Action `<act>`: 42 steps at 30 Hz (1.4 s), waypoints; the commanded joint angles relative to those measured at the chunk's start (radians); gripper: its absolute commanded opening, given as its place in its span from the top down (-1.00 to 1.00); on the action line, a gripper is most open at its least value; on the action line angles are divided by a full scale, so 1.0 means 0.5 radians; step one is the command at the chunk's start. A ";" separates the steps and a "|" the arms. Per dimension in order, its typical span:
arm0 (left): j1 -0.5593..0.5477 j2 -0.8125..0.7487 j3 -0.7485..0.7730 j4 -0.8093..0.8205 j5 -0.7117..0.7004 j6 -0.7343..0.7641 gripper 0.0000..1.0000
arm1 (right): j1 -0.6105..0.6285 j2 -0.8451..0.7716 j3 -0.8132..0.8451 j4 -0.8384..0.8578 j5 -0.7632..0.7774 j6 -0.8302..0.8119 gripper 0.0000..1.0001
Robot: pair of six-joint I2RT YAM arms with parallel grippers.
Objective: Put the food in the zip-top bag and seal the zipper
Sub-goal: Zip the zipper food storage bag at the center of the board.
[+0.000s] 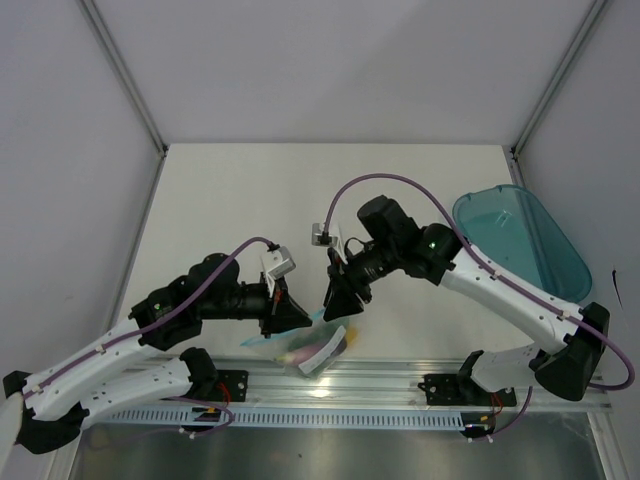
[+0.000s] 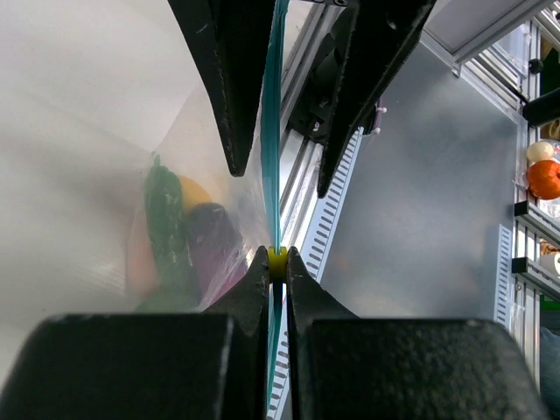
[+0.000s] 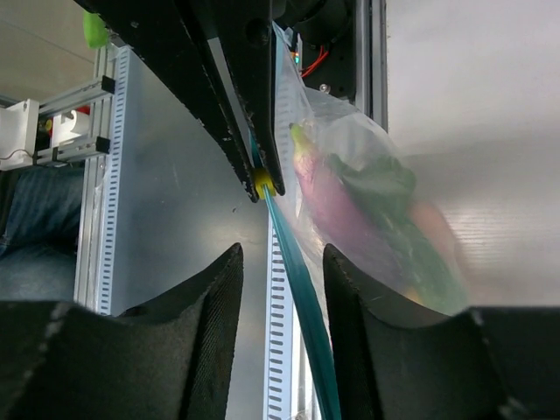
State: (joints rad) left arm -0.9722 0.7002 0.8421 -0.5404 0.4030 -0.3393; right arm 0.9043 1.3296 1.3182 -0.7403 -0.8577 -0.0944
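The zip-top bag [image 1: 318,350] hangs at the table's near edge between both grippers, and the food is inside it. Through the plastic I see the green pepper [image 2: 166,229], purple eggplant [image 2: 215,241], yellow pepper [image 2: 194,191] and a pinkish egg [image 2: 138,262]; the eggplant [image 3: 325,203] also shows in the right wrist view. My left gripper [image 2: 276,255] is shut on the zipper [image 2: 273,131] at its yellow slider [image 3: 263,182]. My right gripper [image 3: 282,254] is open, straddling the teal zipper strip [image 3: 302,280] a short way along, with its fingers [image 2: 229,96] not touching the strip.
A translucent teal oval tray [image 1: 520,245] lies at the right edge of the table. An aluminium rail [image 1: 400,385] and slotted cable duct run along the near edge under the bag. Shelves with an orange toy [image 2: 544,178] stand beyond.
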 commanded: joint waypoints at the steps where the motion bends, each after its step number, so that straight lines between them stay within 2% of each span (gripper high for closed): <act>1: 0.002 -0.001 0.083 0.044 0.047 0.013 0.99 | 0.017 -0.002 0.017 0.002 0.031 -0.029 0.13; 3: 0.002 -0.004 0.083 0.041 0.053 0.013 0.99 | 0.020 0.016 0.017 0.008 0.049 -0.026 0.17; 5: 0.002 -0.011 0.080 0.047 0.050 0.010 0.99 | 0.023 0.028 0.020 0.017 0.080 -0.014 0.32; 9: 0.002 -0.023 0.080 0.050 0.062 0.007 0.99 | 0.051 0.074 0.027 0.045 0.144 0.014 0.49; 10: 0.002 -0.029 0.083 0.053 0.062 0.007 0.99 | 0.072 0.086 0.024 0.063 0.172 0.023 0.65; 12: 0.002 -0.041 0.083 0.038 0.038 0.004 0.99 | 0.090 0.102 0.017 0.097 0.331 0.093 0.80; 13: 0.002 -0.047 0.074 0.035 0.032 0.004 0.99 | 0.100 0.105 -0.004 0.142 0.399 0.124 1.00; 18: 0.002 -0.078 0.065 -0.011 -0.045 -0.002 0.99 | 0.084 -0.014 -0.218 0.471 1.079 0.529 1.00; 20: 0.002 -0.087 0.068 -0.039 -0.140 -0.015 0.99 | 0.045 -0.054 -0.277 0.520 1.218 0.682 1.00; 23: 0.002 -0.112 0.074 -0.152 -0.293 -0.024 0.99 | 0.008 -0.131 -0.366 0.542 1.604 0.832 1.00; 24: 0.002 -0.112 0.074 -0.168 -0.312 -0.024 0.99 | -0.014 -0.153 -0.387 0.542 1.605 0.867 1.00; 32: 0.002 -0.216 0.043 -0.238 -0.386 -0.039 0.99 | -0.198 -0.386 -0.519 0.385 2.175 1.081 1.00; 39: 0.002 -0.238 0.049 -0.272 -0.438 -0.042 0.99 | -0.235 -0.515 -0.553 0.348 2.151 1.094 1.00; 42: 0.002 -0.228 0.052 -0.284 -0.496 -0.064 0.99 | -0.235 -0.515 -0.596 0.446 1.965 1.045 1.00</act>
State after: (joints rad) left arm -0.9634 0.6098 0.8417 -0.6098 0.1486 -0.3420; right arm 0.8310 1.0786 1.0466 -0.5163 0.0143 0.4519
